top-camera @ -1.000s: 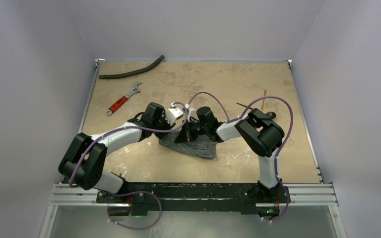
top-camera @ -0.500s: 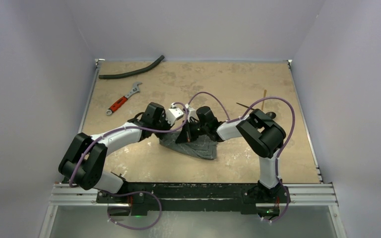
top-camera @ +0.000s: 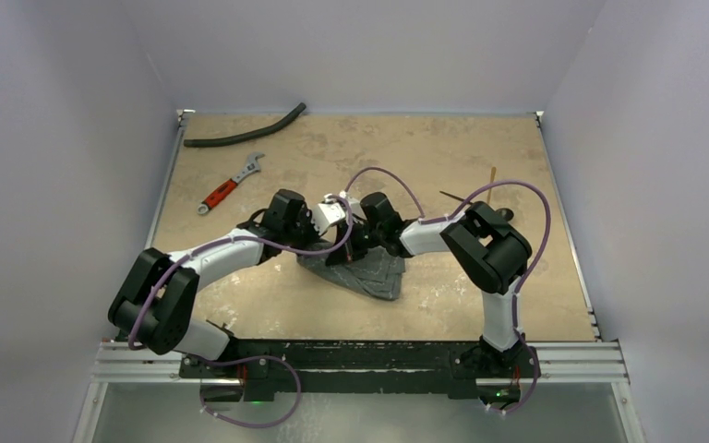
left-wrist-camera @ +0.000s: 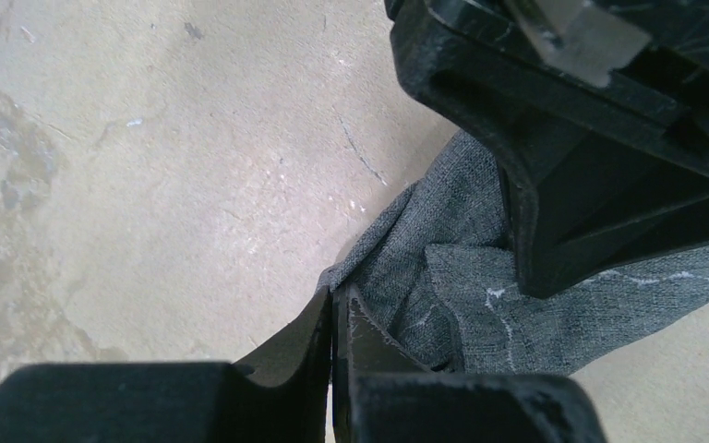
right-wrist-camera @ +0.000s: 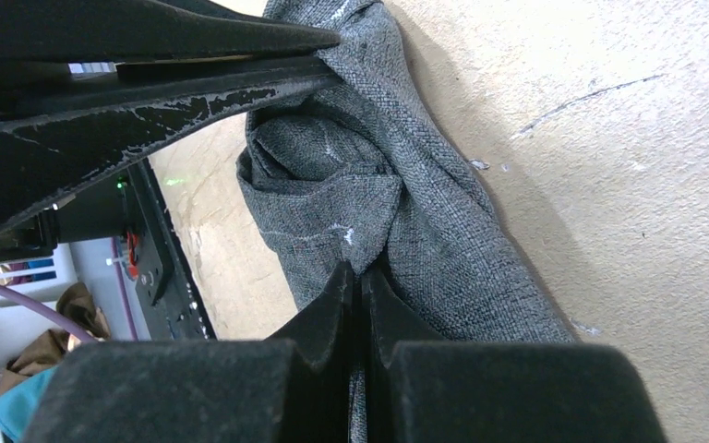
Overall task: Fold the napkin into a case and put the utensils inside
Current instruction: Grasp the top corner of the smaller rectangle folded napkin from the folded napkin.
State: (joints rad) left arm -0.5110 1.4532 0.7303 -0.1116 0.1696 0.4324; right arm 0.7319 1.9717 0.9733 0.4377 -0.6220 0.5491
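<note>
napkin (top-camera: 362, 271), grey and rumpled, lies at the mottled tan table's (top-camera: 268, 300) middle, left gripper (left-wrist-camera: 334, 306) and right gripper (right-wrist-camera: 362, 280) each clamped on its folds; beyond, a red-handled wrench (top-camera: 229, 184), then a black hose (top-camera: 245, 132) by the far-left corner; pale walls (top-camera: 378, 46).

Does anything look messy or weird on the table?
Yes. The grey napkin is folded but rumpled, pinched by the left gripper and right gripper. A red-handled wrench and black hose lie far left too.
</note>
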